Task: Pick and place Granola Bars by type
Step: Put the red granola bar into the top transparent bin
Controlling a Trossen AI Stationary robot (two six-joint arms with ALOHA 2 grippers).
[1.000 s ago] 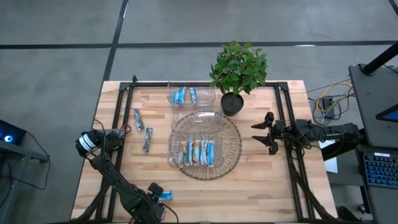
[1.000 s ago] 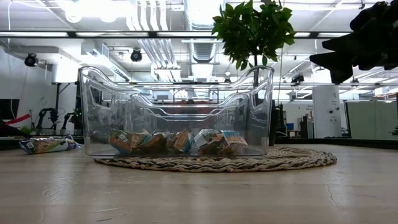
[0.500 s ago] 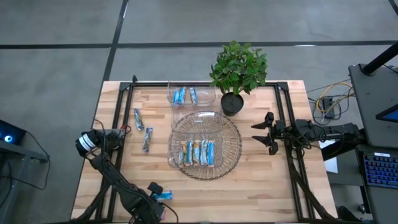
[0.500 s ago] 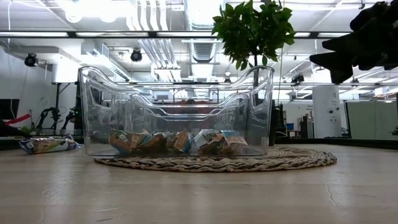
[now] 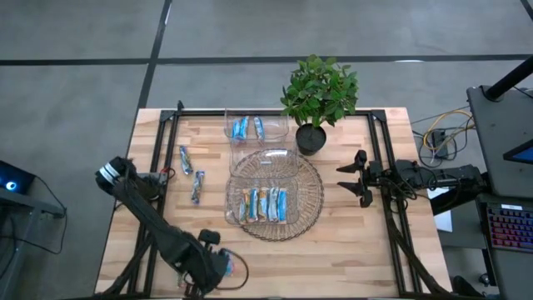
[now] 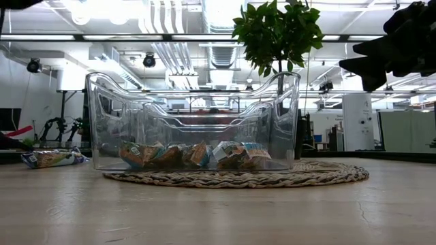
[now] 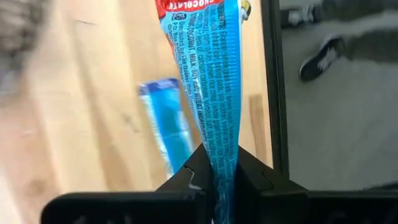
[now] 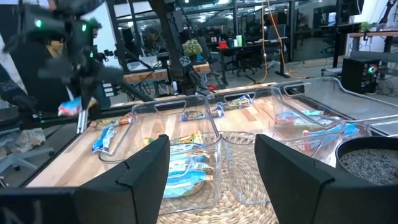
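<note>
My left gripper (image 5: 221, 268) is near the table's front edge, left of centre, shut on a blue-wrapped granola bar (image 7: 208, 74) with a red label at its far end. Another blue bar (image 7: 169, 124) lies on the wood below it. Two bars (image 5: 185, 158) (image 5: 197, 186) lie flat on the table's left part. The clear container on the woven mat (image 5: 310, 218) holds several bars (image 5: 264, 204), and the far clear container (image 5: 226, 133) has a few (image 5: 248, 127). At the table's right edge, my right gripper (image 8: 211, 180) waits open. My left gripper pinches one end of the blue bar's wrapper (image 7: 219, 163) between its two fingers. The fingers come from above, slanting down. The bar reaches out beyond the fingertips, its red-labelled end (image 5: 237, 271) farthest from them, lifted clear of the table.
A potted plant (image 5: 320, 96) stands at the far side, right of the far container. Black frame rails (image 5: 158, 158) run along the table's left and right sides. Bare wood lies along the front and right of the mat.
My left gripper has shut on the blue bar that lay near the front edge, then risen and shifted a little toward the table's right, rolling somewhat. The bar has left the wood and now hangs in the fingers.
</note>
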